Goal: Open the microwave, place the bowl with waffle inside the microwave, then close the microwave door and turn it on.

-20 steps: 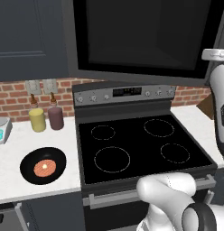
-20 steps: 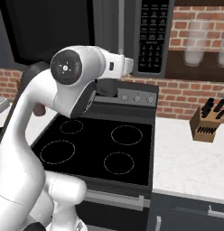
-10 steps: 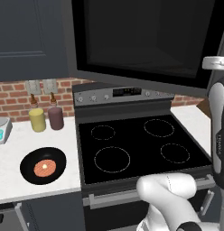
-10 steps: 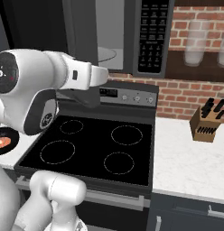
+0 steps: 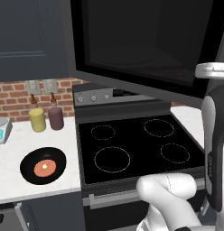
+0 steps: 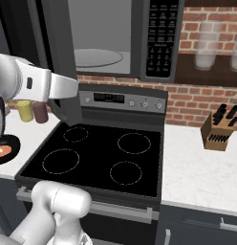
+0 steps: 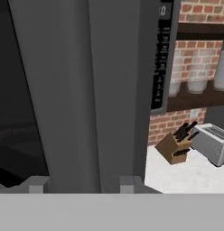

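Note:
The microwave (image 6: pixel 139 38) hangs over the stove, its light grey inside and round turntable (image 6: pixel 94 57) showing. The microwave door (image 5: pixel 145 40) stands swung far out to the left, black window facing the left base view, and stands edge-on (image 6: pixel 58 62) in the right base view. In the hand view my gripper (image 7: pixel 82 185) is open, with the door's grey edge (image 7: pixel 86 90) close in front between the spread fingertips (image 7: pixel 127 182). The black bowl (image 5: pixel 43 166) holding the orange-brown waffle (image 5: pixel 44 167) sits on the counter left of the stove, far below the hand.
The black stove (image 5: pixel 132 144) lies under the open door. A yellow jar (image 5: pixel 37 119) and a dark red jar (image 5: pixel 55 117) stand at the brick wall behind the bowl. A knife block (image 6: pixel 218 131) and a toaster (image 7: pixel 213 142) are on the right counter.
The microwave door has swung wider open, toward the left. My arm has followed it, moving left across the right base view.

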